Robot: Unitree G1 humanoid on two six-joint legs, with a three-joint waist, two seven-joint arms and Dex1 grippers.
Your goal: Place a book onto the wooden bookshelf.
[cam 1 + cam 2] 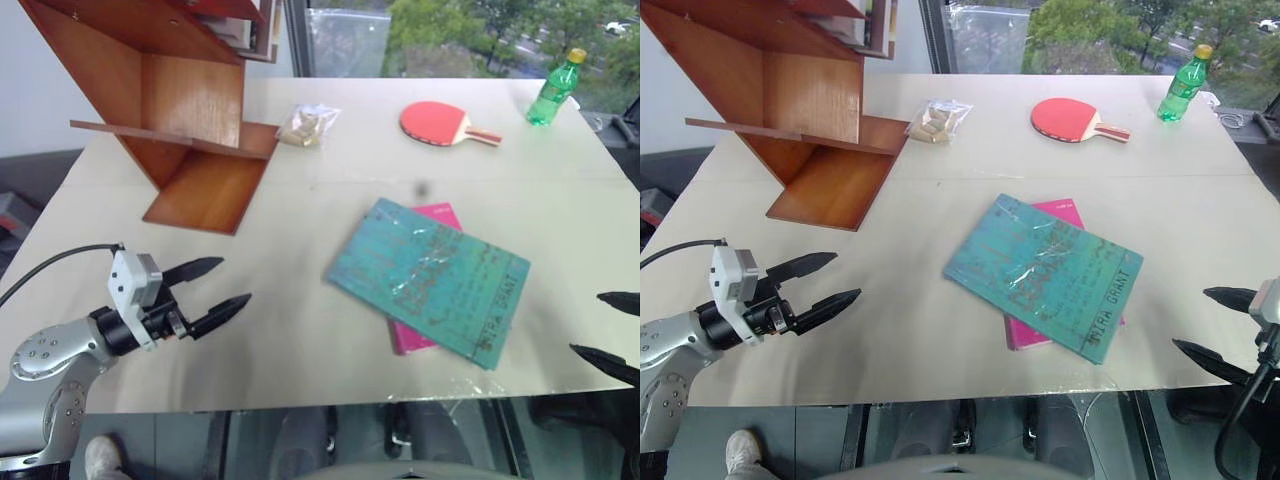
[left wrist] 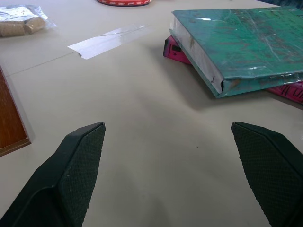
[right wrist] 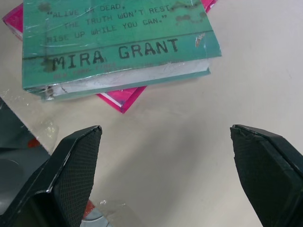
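Teal book point(image 1: 430, 279) atop pink book point(image 1: 412, 338)

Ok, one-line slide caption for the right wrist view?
Open right tool hovers over the table facing the teal book, which lies atop a pink book.

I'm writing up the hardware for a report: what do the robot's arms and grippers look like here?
The left arm is silver-grey metal with round bolted joints and a thin black cable. Its wrist carries a white boxy camera module. The left gripper and right gripper each have two black, tapered jaws with finely textured inner pads.
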